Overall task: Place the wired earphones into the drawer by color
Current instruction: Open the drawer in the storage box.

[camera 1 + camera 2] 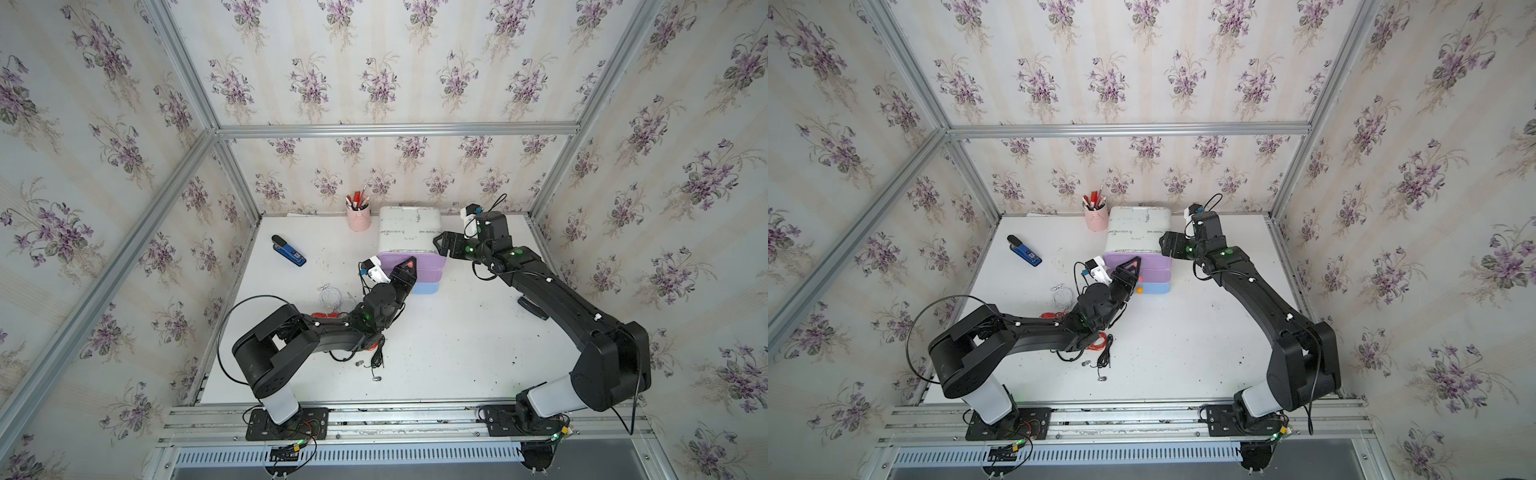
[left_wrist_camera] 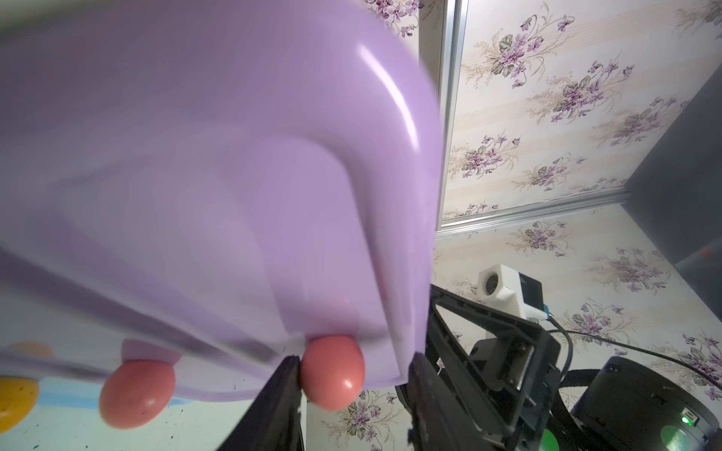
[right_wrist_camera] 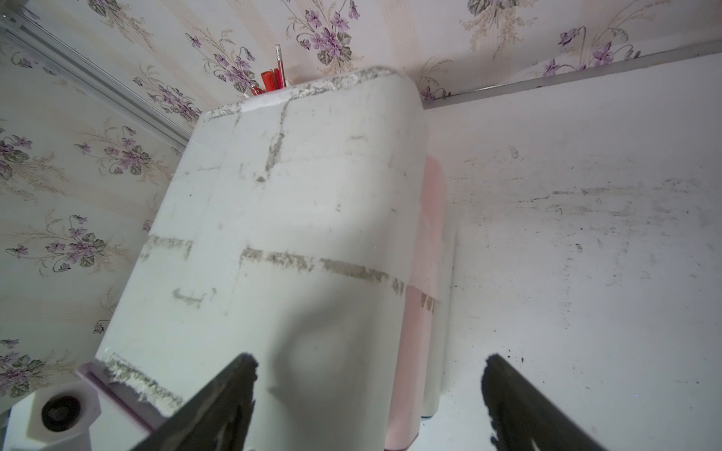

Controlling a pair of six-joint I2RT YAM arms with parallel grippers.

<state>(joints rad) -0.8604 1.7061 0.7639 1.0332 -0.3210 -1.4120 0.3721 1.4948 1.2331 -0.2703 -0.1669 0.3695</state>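
At the drawer (image 1: 409,228), contents hidden, left fingers (image 2: 281,390) seem open around its knob (image 2: 332,371); right fingers (image 3: 218,406) spread.

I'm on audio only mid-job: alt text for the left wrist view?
The left end effector straddles a round pink knob on the glossy purple plastic drawer front that fills most of the frame; one finger touches the knob, the other stands clear.

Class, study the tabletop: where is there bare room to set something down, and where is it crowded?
Widest bare patch: the table between the drawer unit, the right arm and the near edge. A smaller one: between the stapler and the pen cup. Crowded: around the left arm, where white earphones, red-orange earphones and black earphones lie.
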